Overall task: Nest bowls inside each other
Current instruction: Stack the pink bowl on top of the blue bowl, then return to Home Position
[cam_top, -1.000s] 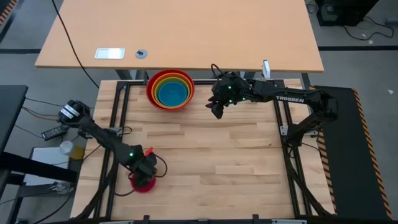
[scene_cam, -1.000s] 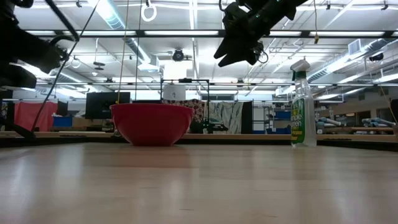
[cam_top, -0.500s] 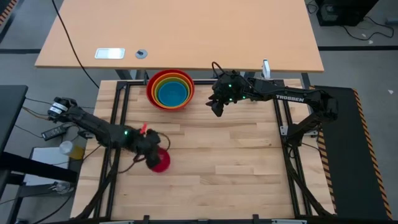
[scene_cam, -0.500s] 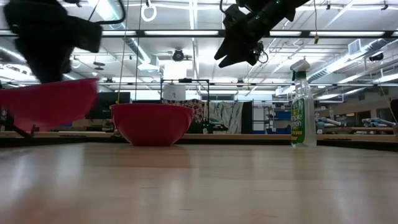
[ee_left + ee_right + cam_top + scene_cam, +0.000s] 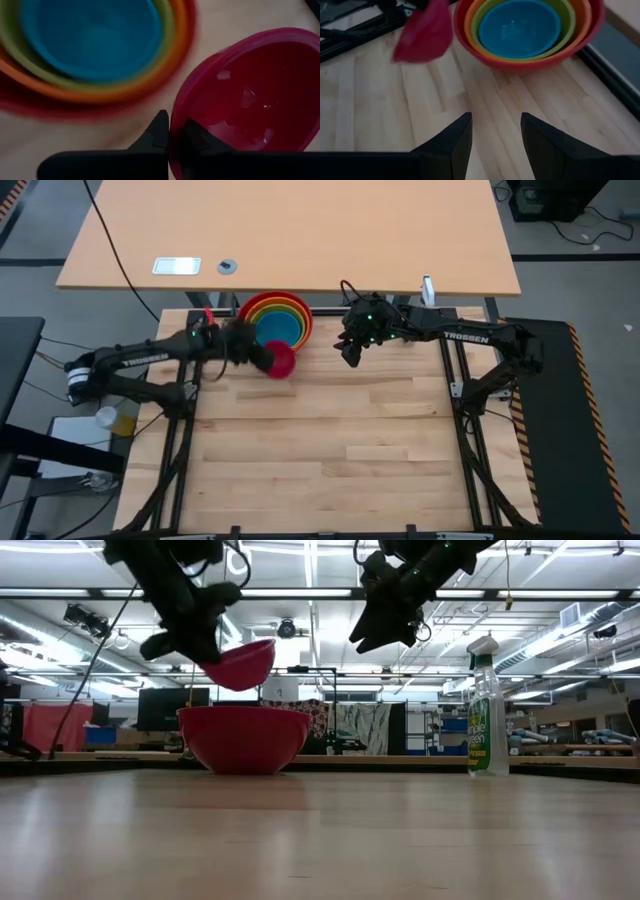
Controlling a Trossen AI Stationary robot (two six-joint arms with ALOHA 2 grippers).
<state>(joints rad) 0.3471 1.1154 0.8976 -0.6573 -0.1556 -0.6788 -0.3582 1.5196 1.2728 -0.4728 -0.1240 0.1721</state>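
The red (image 5: 243, 330), orange, green and blue (image 5: 277, 329) bowls sit nested at the table's far edge, the red one standing on the wood (image 5: 243, 738). The pink bowl (image 5: 282, 361) hangs in the air just on the near side of that stack, with my left gripper (image 5: 262, 356) shut on it. In the low view it hovers above the red bowl's rim (image 5: 240, 662). My right gripper (image 5: 350, 354) hangs open to the right of the stack, high above the table, with nothing between its fingers (image 5: 492, 135). My left gripper pinches the pink bowl's rim (image 5: 176, 125) on the side nearest the arm, one finger (image 5: 159, 131) outside the wall and the other (image 5: 200, 137) inside. The fingers slant down from the table's left. The bowl is lifted clear, mouth up and slightly tilted.
A green spray bottle (image 5: 487, 708) stands at the far right edge of the table, behind my right arm. The wooden tabletop (image 5: 330, 440) stretches across the middle and near side. A larger desk (image 5: 300, 240) lies beyond the far edge.
My left gripper has swung from the near left corner toward the far edge and the stack, rising and rolling its wrist, still shut on the pink bowl. The bowl has travelled with it and now hangs beside the stack.
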